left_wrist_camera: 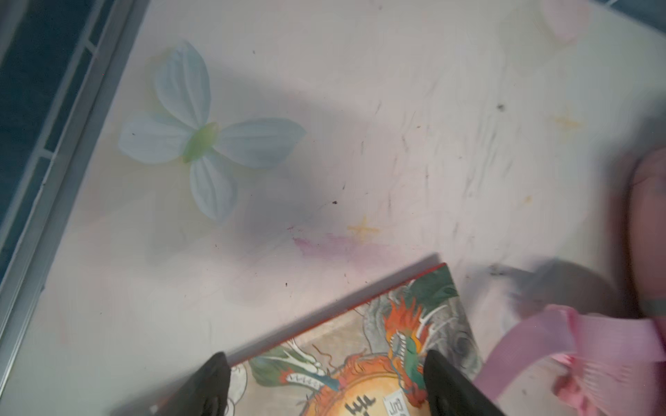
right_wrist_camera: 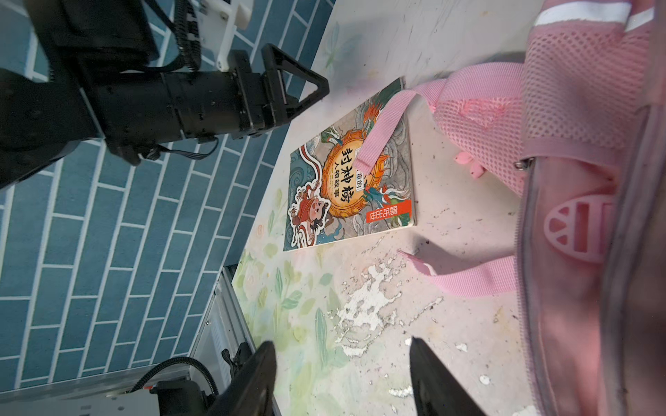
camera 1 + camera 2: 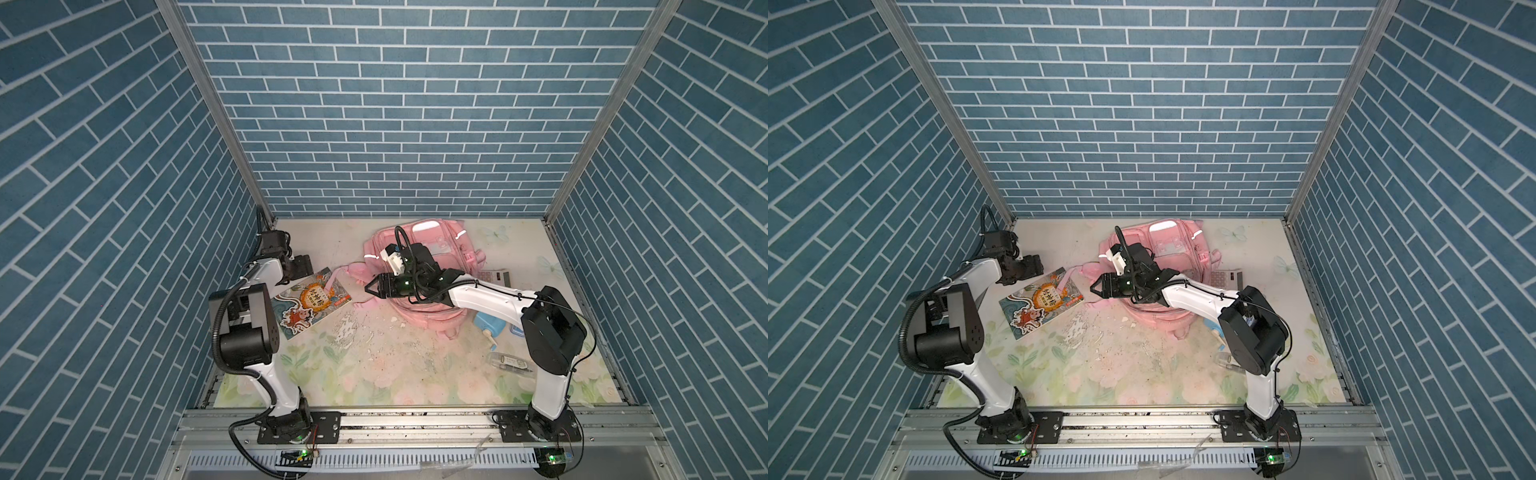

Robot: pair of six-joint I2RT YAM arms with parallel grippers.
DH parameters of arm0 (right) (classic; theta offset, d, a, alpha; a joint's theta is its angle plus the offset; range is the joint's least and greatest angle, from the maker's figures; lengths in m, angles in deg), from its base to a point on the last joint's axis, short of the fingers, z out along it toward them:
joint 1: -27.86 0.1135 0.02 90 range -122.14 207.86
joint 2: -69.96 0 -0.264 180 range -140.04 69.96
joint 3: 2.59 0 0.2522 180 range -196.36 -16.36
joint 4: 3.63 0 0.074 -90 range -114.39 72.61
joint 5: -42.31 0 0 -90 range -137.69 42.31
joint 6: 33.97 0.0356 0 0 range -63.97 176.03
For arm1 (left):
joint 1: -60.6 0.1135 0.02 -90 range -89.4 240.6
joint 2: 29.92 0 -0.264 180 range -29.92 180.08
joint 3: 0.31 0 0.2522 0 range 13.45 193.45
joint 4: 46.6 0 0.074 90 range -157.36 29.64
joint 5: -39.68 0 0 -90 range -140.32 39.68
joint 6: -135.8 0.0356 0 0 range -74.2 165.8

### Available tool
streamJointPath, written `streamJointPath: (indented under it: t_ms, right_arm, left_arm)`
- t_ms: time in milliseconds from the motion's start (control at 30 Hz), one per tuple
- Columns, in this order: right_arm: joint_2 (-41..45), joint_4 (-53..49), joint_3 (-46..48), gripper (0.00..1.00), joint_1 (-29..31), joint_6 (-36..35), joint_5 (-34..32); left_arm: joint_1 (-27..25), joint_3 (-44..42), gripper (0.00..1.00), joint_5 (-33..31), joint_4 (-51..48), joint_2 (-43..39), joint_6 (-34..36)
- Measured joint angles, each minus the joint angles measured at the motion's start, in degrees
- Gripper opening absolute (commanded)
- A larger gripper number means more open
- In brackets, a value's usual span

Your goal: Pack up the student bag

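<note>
We are looking at the student bag [image 3: 432, 239] [image 3: 1169, 239]. It is lying in the rear middle of the desk [image 3: 374, 374] with its front pockets facing up, and the right arm is reaching over it. One pink strap [image 2: 382, 133] of the bag is resting across a picture book [image 3: 311, 305] [image 2: 353, 187], which is lying flat just beside the bag, on the left.

The right fingers [image 2: 257, 374] are standing clearly apart and are holding nothing. In both top views they are hovering over the bare desk at the left edge of the bag, between the bag and the book.

The left fingers [image 1: 218, 381] are standing wide apart and are also gripping nothing. They are hanging over the far corner of the book, and they are not touching it.

A calculator [image 3: 496, 276] is lying just beside the bag on the right. A blue bottle [image 3: 488, 324] and a clear case [image 3: 509, 360] are lying nearer to the front right.
</note>
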Motion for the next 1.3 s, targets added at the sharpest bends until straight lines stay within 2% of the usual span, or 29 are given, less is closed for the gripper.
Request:
streamJointPath:
  t_ms: [233, 567, 700, 1033, 1167, 1300]
  right_arm:
    - [0.0, 0.7, 0.0, 0.61, -1.8, 0.1, 2.4]
    - [0.0, 2.8, 2.4, 0.61, -3.8, 1.1, 5.0]
    - [0.0, 4.1, 4.3, 0.61, -4.0, 1.5, 5.8]
    - [0.0, 3.3, 6.3, 0.61, -6.6, -0.5, 7.9]
    - [0.0, -0.3, 4.5, 0.59, -8.1, -4.0, 9.3]
    - [-2.4, -5.9, -2.8, 0.54, -9.3, -9.2, 9.8]
  left_arm:
    - [2.3, 0.5, 0.86, -1.2, -0.4, 6.1, 4.7]
    - [5.0, -1.2, 0.85, 1.6, 0.6, 5.2, 2.6]
    - [5.0, -6.8, 0.85, 3.5, 2.0, 1.0, -1.0]
    - [4.4, -22.2, 0.86, 13.3, 6.1, -11.3, -8.6]
    - [0.4, -27.3, 0.86, 16.3, 6.2, -16.2, -11.5]
    - [-4.2, -31.7, 0.85, 19.1, 7.1, -20.4, -15.3]
